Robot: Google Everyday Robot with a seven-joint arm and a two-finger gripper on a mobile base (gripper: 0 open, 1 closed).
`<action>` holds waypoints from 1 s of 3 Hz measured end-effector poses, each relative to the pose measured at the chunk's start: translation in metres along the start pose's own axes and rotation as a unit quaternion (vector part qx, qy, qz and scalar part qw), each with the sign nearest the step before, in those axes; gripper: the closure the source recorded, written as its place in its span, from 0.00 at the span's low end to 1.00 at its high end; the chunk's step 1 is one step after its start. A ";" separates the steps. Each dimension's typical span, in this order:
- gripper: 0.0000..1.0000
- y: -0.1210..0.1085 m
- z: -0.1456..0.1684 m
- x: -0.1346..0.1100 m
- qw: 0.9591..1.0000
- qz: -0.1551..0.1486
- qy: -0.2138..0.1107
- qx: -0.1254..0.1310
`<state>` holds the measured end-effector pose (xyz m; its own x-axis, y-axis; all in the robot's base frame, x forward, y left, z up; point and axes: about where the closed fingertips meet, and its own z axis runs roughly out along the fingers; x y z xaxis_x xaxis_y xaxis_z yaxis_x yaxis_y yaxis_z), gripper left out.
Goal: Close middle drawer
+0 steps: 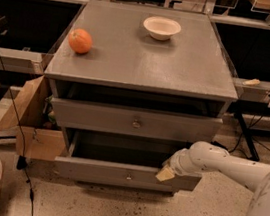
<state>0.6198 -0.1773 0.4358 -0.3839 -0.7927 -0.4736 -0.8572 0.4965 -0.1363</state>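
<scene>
The middle drawer (115, 174), pulled well out under the taller drawer (98, 117), is judged rigid and rather heavy, best pushed flat on its front panel, where the gripper (165, 174) is seen right of the knob (128, 176), its state not being discernible.

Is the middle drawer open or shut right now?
Open. The middle drawer is pulled out, its dark interior showing behind the front panel; the gripper sits at the panel's right end.
</scene>
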 end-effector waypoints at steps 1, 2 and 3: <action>0.14 0.002 -0.003 -0.001 1.000 -0.001 -0.004 0.004; 0.00 -0.007 -0.006 -0.017 1.000 -0.007 -0.020 0.017; 0.00 -0.006 -0.007 -0.030 0.998 -0.050 -0.040 0.009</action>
<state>0.6343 -0.1591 0.4572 -0.2684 -0.8079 -0.5246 -0.8827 0.4244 -0.2019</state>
